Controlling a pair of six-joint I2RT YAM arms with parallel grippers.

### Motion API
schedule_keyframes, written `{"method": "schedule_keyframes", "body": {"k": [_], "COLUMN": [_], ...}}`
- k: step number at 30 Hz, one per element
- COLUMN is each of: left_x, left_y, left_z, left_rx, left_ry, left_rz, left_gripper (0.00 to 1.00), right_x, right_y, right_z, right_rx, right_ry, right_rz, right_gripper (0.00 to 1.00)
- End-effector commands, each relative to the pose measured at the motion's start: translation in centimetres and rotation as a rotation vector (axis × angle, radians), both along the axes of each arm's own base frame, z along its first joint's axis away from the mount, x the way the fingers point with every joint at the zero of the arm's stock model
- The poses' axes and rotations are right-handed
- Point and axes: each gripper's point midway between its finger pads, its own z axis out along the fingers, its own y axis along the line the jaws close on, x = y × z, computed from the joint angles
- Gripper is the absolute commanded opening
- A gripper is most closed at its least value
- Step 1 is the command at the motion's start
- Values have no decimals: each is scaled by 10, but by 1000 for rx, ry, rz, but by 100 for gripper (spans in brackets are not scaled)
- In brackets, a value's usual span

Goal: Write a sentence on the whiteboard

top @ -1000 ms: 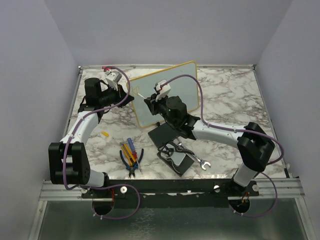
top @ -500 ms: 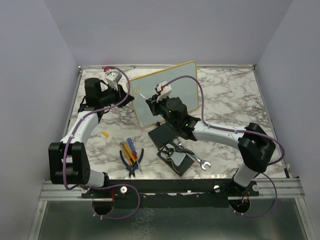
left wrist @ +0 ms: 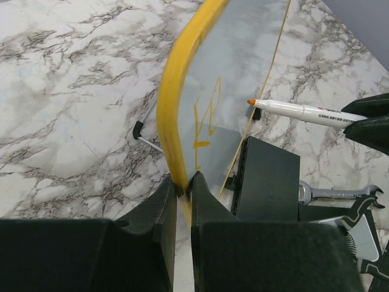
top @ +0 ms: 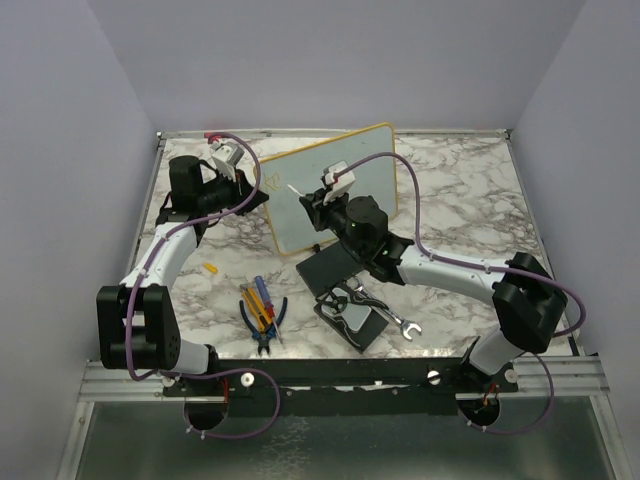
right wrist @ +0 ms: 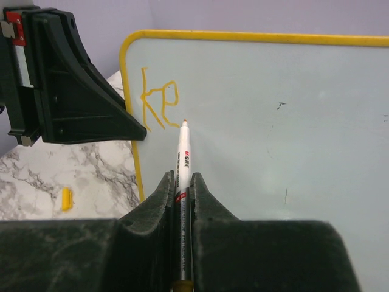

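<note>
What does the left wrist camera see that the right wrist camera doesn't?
Only the left wrist view shows the wrench, the black pad and the board's little black foot. Only the right wrist view shows the small yellow piece lying on the table. Both show the whiteboard pinched at its yellow edge by the left tool, the orange-tipped marker squeezed in the right tool, and the first orange letters.

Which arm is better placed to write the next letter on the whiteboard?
Right. The right gripper holds the marker, its tip just beside the orange letters already on the whiteboard. The left gripper is clamped on the whiteboard's yellow frame, steadying it, with no marker.
</note>
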Motion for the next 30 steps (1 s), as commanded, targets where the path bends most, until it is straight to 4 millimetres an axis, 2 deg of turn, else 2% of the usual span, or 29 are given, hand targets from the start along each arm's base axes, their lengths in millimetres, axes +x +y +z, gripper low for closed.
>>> {"method": "schedule_keyframes", "body": {"k": [1, 7, 16, 30], "left_x": [-10, -10, -10, -10], "left_y": [-5, -5, -5, -6], "left_z": [-22, -22, -21, -21], "left_rx": [39, 40, 40, 40], "left_ry": [63, 63, 62, 61], "left_rz": [-21, -21, -22, -22], "left_gripper": [0, 0, 0, 0], "right_x": [8, 12, 17, 27], "right_y": [2, 8, 12, 1], "right_z": [24, 25, 14, 2], "right_rx": [35, 32, 12, -11], "right_ry": [-53, -58, -38, -10], "right_rz": [-19, -15, -21, -102], "right_gripper": [1, 1, 1, 1]}}
